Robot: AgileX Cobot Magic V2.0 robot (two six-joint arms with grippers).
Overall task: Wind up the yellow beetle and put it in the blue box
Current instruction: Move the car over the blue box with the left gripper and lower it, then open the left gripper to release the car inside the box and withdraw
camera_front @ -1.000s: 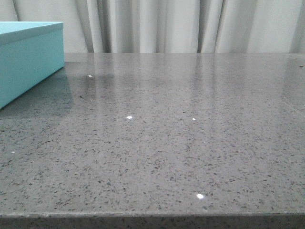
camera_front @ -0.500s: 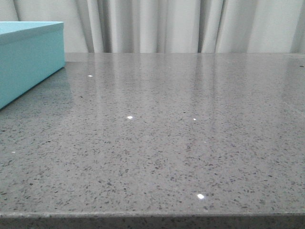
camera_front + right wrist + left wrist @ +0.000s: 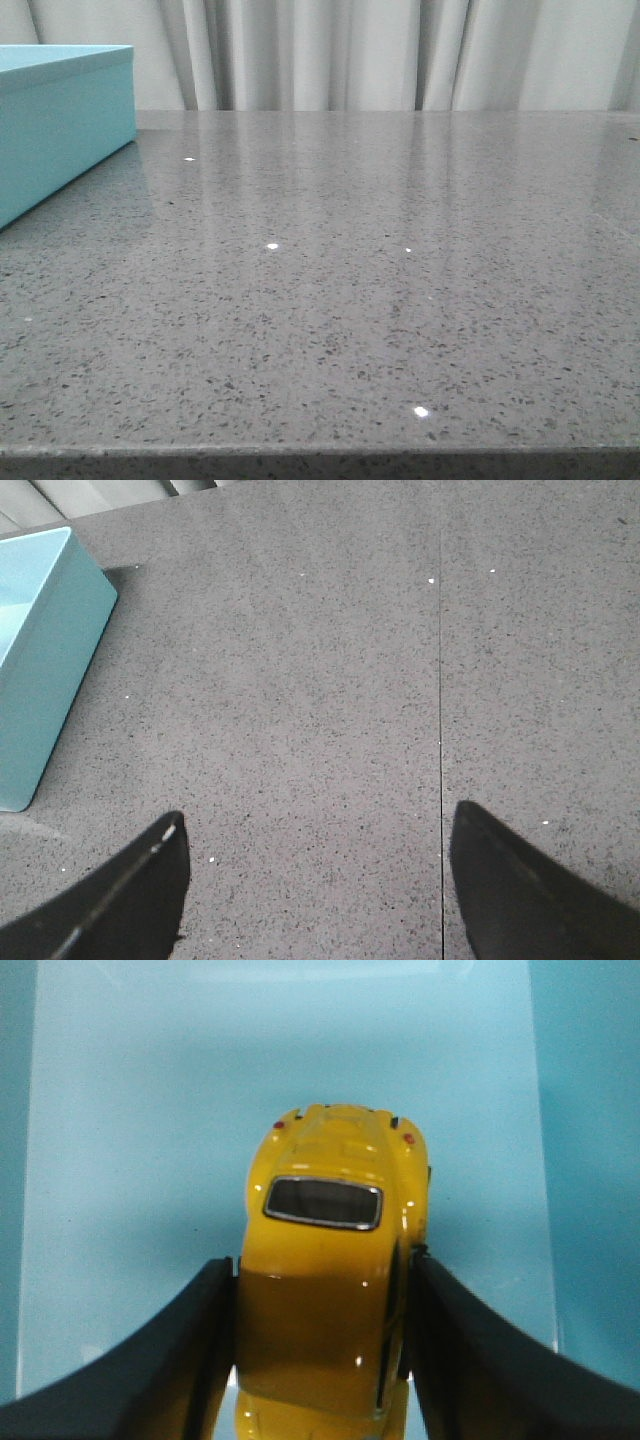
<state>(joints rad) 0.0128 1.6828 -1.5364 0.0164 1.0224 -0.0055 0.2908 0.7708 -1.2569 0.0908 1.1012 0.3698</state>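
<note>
In the left wrist view my left gripper [image 3: 322, 1265] is shut on the yellow beetle [image 3: 335, 1220], its black fingers pressed on both sides of the car. The beetle hangs over the pale blue inside floor of the blue box [image 3: 130, 1110]. The blue box also shows at the far left of the front view [image 3: 60, 120] and at the left of the right wrist view [image 3: 40, 650]. My right gripper [image 3: 315, 825] is open and empty above the grey table. Neither gripper shows in the front view.
The speckled grey stone table [image 3: 380, 280] spreads across the front view to its near edge. A thin seam [image 3: 441, 730] runs through the tabletop in the right wrist view. White curtains [image 3: 380, 50] hang behind the table.
</note>
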